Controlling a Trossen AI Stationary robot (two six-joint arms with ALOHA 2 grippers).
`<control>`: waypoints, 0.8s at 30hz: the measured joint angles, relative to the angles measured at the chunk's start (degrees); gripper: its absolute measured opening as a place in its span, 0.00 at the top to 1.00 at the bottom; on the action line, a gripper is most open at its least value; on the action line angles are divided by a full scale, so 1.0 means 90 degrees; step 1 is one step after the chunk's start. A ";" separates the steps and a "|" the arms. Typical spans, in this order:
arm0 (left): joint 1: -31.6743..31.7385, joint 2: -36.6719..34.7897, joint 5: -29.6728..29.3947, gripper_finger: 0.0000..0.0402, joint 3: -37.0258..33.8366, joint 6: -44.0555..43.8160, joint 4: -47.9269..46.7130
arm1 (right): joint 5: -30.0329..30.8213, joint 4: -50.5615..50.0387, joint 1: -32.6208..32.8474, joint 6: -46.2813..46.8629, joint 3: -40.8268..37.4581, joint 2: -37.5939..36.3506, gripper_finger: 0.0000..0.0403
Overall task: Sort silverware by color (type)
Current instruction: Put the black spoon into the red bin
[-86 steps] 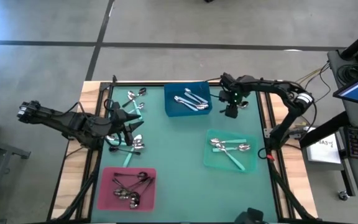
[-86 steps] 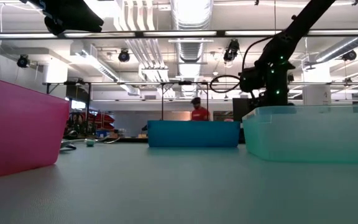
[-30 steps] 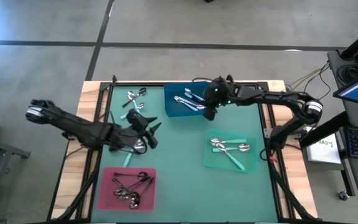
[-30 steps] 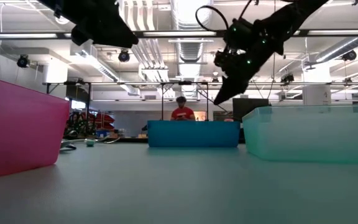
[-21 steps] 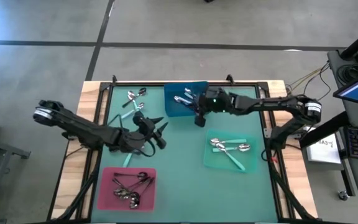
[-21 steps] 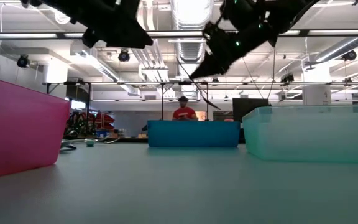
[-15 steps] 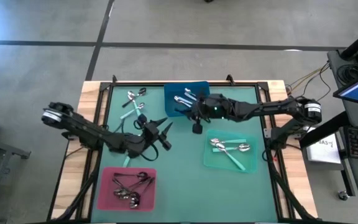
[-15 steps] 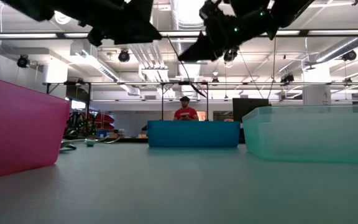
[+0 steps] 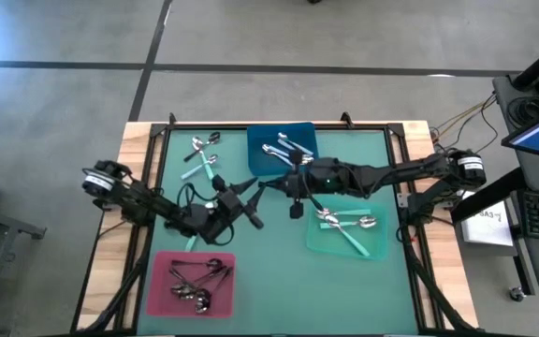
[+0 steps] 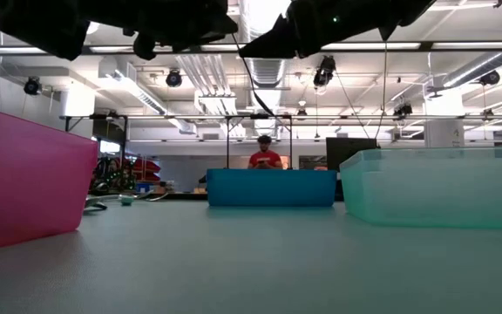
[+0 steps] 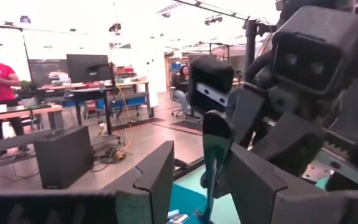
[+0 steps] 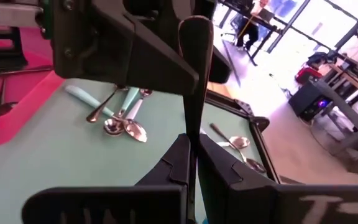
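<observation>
High view: the left jaws (image 9: 251, 201) and the right jaws (image 9: 271, 183) meet nose to nose above the middle of the worktop (image 9: 279, 262). Behind the right jaws sits the blue tray (image 9: 262, 167) with silver spoons; off to their side the green tray (image 9: 319, 241) holds more. Loose teal-handled spoons (image 9: 197, 161) lie behind the left jaws, and the pink tray (image 9: 160, 292) holds dark-handled ones.

Low view: both arms hang dark overhead; nothing of the jaws' grip can be told here.

Left wrist view: the left jaws stand open, and a spoon (image 11: 214, 152) rises upright between their fingers (image 11: 157, 171), its dark handle end uppermost, with the right gripper close beyond.

Right wrist view: the right jaws are closed on the spoon's handle, which runs forward to the left gripper. Beyond lie loose spoons.
</observation>
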 joint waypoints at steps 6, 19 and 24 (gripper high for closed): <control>0.0000 -0.0031 0.0279 0.71 0.0005 -0.0002 0.0058 | 0.0072 0.0054 0.0127 -0.0337 0.0000 0.0000 0.98; 0.0000 -0.0038 0.0629 0.99 0.0008 0.0117 0.0051 | 0.0054 0.0051 0.0220 -0.0197 0.0005 -0.0002 0.98; 0.0000 -0.0040 0.0624 1.00 0.0008 -0.0010 -0.0071 | 0.0056 -0.0068 0.0220 -0.0060 0.0005 -0.0023 0.94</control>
